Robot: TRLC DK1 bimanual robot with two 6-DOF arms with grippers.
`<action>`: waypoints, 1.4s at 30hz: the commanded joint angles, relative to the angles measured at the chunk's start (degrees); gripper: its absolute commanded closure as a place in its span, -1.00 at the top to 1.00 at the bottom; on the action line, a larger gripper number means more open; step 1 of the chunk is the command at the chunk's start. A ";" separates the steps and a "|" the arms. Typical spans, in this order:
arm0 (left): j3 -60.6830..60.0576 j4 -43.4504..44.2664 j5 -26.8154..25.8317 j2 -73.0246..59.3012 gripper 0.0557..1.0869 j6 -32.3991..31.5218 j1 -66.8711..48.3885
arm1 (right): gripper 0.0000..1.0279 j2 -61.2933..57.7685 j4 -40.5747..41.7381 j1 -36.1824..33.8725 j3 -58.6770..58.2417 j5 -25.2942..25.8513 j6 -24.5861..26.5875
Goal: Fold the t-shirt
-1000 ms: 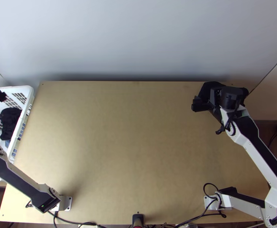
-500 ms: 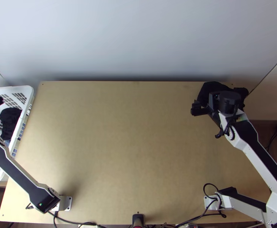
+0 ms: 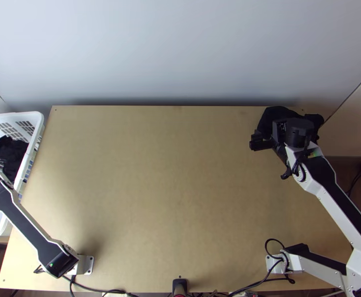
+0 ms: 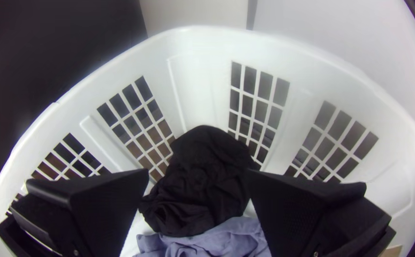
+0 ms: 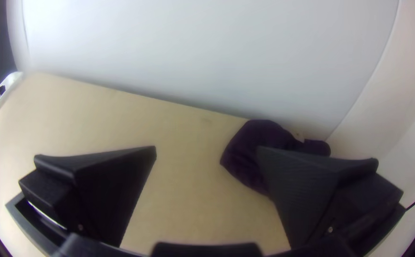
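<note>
- Black cloth (image 4: 207, 209), likely the t-shirt, bunched in basket (image 4: 197, 43).
- Left gripper (image 4: 197, 173) spread above it, presumably to grab and lift.
- Right gripper (image 5: 207, 150) spread near dark bundle (image 5: 243, 162) on table (image 3: 155, 198), presumably parked.

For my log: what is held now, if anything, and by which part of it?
Nothing is held. The left gripper is open over the black cloth in the basket; the right gripper is open near the dark cloth.

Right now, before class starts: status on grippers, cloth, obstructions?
Left gripper open over white basket, black cloth bunched inside. Right gripper open near dark cloth, far right of table. Blue cloth touching black cloth, might snag.
</note>
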State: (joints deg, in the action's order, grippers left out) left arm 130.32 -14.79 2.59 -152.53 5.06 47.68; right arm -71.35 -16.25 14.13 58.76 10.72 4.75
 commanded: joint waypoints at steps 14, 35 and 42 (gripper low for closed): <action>2.39 5.12 6.64 -11.74 0.90 4.26 2.77 | 0.91 -0.63 -1.77 -1.21 2.15 0.35 0.26; 3.18 8.90 6.64 -17.45 0.90 5.93 1.98 | 0.91 -1.33 -4.76 -0.95 6.45 0.97 0.87; 3.62 11.09 6.11 -18.51 0.90 6.01 1.10 | 0.91 -1.51 -4.93 -0.95 7.16 1.14 0.87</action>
State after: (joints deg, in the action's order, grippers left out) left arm 133.62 -5.21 9.30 -170.17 10.98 49.45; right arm -72.66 -21.08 13.15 65.21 11.73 5.65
